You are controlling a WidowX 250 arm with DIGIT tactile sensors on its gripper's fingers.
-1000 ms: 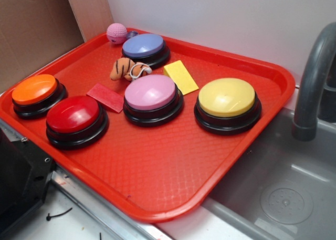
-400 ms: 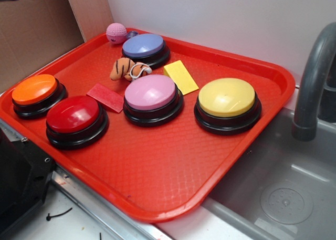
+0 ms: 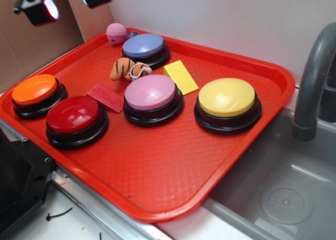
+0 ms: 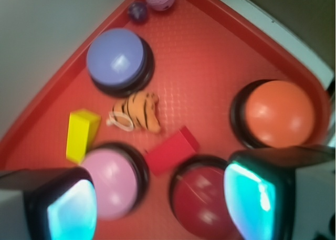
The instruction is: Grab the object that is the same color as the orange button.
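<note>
The object, a small orange plush toy with dark stripes and a white cord loop (image 3: 124, 69) (image 4: 139, 110), lies on the red tray (image 3: 173, 161) between the purple and pink buttons. The orange button (image 3: 35, 90) (image 4: 279, 113) stands at the tray's left edge. My gripper (image 3: 65, 2) (image 4: 160, 206) hangs high above the tray's far left corner, open, with nothing between its fingers. In the wrist view its two black fingers with glowing pads (image 4: 71, 211) frame the pink and red buttons far below.
Also on the tray: red button (image 3: 73, 115), pink button (image 3: 150, 92), purple button (image 3: 144, 45), yellow button (image 3: 227, 97), flat red block (image 3: 105, 97), yellow block (image 3: 180, 76), pink ball (image 3: 116, 33). A grey faucet (image 3: 315, 77) and a sink (image 3: 286, 192) are to the right.
My gripper has come down into the exterior view at the top left, moving right and lower. Nothing on the tray has moved.
</note>
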